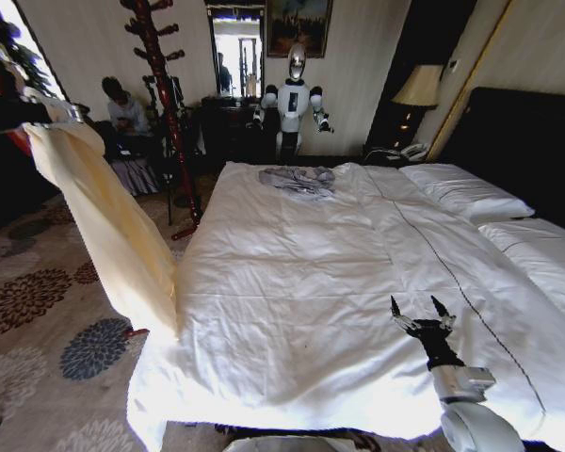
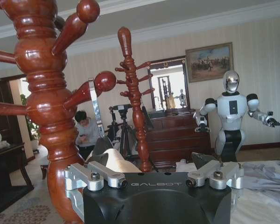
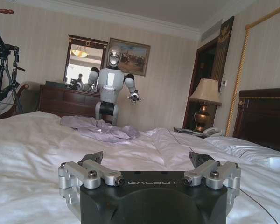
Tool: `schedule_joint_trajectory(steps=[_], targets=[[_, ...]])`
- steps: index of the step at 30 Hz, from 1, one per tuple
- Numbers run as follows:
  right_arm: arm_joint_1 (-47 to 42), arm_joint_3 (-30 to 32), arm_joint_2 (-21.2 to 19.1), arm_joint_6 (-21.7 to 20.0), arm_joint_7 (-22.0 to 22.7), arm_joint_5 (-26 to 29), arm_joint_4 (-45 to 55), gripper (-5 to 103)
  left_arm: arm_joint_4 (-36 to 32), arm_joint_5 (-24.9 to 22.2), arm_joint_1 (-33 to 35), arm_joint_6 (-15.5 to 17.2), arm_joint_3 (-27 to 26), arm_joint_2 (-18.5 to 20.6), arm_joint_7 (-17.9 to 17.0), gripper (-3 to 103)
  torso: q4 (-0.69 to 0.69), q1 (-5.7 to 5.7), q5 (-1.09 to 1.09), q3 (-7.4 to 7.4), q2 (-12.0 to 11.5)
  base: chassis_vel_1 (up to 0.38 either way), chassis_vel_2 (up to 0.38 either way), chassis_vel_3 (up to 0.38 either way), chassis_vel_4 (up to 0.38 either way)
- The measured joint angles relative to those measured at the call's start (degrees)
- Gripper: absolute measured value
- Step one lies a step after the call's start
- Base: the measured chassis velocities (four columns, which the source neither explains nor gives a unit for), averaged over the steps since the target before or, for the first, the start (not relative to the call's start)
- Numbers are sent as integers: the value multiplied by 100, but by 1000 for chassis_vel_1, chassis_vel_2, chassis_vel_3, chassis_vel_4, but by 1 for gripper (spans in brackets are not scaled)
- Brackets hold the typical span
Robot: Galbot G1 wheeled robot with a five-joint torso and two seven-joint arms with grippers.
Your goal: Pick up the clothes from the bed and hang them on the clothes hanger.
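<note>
Beside the bed [image 1: 292, 311], clothes [image 1: 108, 226] hang from the wooden coat stand.

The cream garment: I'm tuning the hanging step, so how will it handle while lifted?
Probably floppy: the cream garment hangs from the coat stand in a long limp drape down past the bed edge. Likely light, falling in soft folds. Its trailing end may swing or snag near the wooden coat stand.

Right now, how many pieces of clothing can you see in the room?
2. The cream-yellow clothes hang from the wooden coat stand, beside the bed. A smaller grey-blue garment lies on the bed's far end. Others may be hidden.
</note>
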Motion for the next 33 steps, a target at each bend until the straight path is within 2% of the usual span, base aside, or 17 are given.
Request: schedule_joint_trajectory(steps=[3,7,8,10,14,17,19,20,22,23,25,26,27,29,33], targets=[[0,0,0,0,0,0,0,100,-106,-19,-4,0,-64,18,-23,100,-1,0,0,0,0,0,0,0,0],[0,0,0,0,0,0,0,100,-439,-26,26,0,-132,-144,-122,100,0,0,0,0,0,0,0,0,0],[0,0,0,0,0,0,0,100,-712,39,112,0,-139,-342,-192,100,-2,0,1,0,0,0,0,0,0],[0,0,0,0,0,0,0,100,-825,92,158,0,-133,-437,-216,100,-3,0,1,0,0,0,0,0,0],[0,0,0,0,0,0,-1,100,-1319,406,425,-22,126,-1085,-426,100,-3,0,0,0,0,0,0,0,0],[0,0,0,0,0,0,0,100,-1393,589,562,-94,196,-1230,-406,100,-3,0,1,0,0,0,0,0,0],[0,1,0,0,0,0,0,100,-1471,1027,988,-295,252,-1440,-161,100,-3,0,1,0,0,0,0,0,0],[0,1,0,0,0,0,0,100,-1471,1027,988,-295,252,-1440,-161,100,-3,0,1,0,0,0,0,0,0],[0,0,0,0,0,0,0,100,-1495,1359,1356,-458,259,-1574,1,100,-2,1,0,0,0,0,0,0,0],[0,0,0,0,0,0,0,100,-1556,1787,1980,-727,247,-1824,226,100,-2,1,-1,0,0,0,0,0,0],[0,1,0,0,0,0,0,100,-1613,2340,2638,-1052,242,-2091,547,100,-2,0,-1,0,-1,0,0,0,0],[0,1,0,0,0,0,0,100,-1613,2340,2638,-1052,242,-2091,547,100,-2,0,-1,0,-1,0,0,0,0],[0,0,0,0,0,0,0,100,-1620,2567,2850,-1162,242,-2171,681,100,-2,0,0,0,-1,0,0,0,0],[0,0,-1,0,0,0,-1,100,-1628,3349,3609,-1609,233,-2456,1162,100,-1,0,-1,0,-1,0,0,0,0],[0,0,0,0,0,0,0,100,-1660,3900,4277,-1975,160,-2736,1441,100,-2,0,0,0,-1,0,0,0,0]])
